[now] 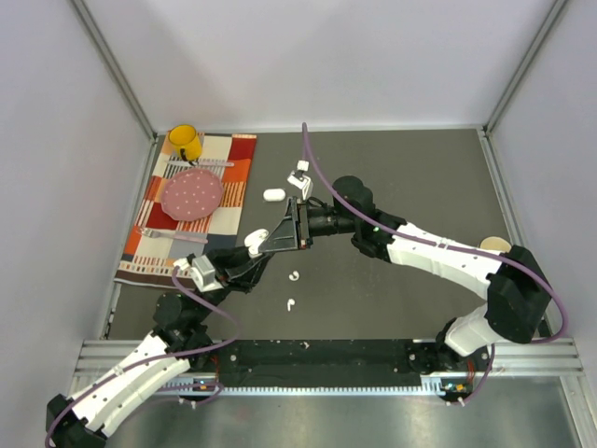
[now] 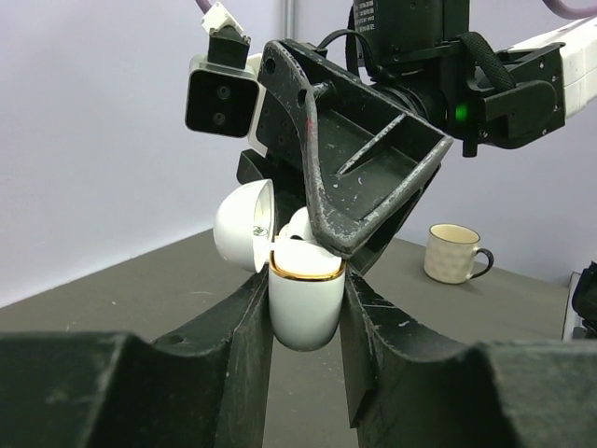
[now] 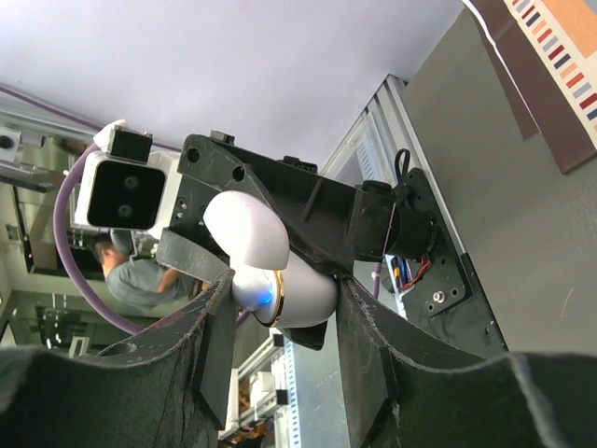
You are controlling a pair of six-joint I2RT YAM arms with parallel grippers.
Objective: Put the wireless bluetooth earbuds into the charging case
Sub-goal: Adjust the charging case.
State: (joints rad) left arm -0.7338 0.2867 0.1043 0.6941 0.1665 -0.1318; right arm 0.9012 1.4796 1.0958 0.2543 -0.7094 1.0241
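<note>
Low in the middle, a loose earbud (image 1: 290,304) and a second earbud (image 1: 295,276) lie on the desk (image 1: 410,177), so little looks done; just above, the left end effector (image 1: 250,250) pinches the open charging case (image 2: 300,317), a third earbud (image 2: 300,224) at its mouth, and the right end effector grips the case.

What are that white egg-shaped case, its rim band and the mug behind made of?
The charging case looks like glossy white plastic: smooth, with soft highlights. Its rim band looks metallic, gold and shiny, though possibly plated plastic. The mug looks like glazed ceramic, cream with a darker rim, but it is too distant to be sure.
</note>
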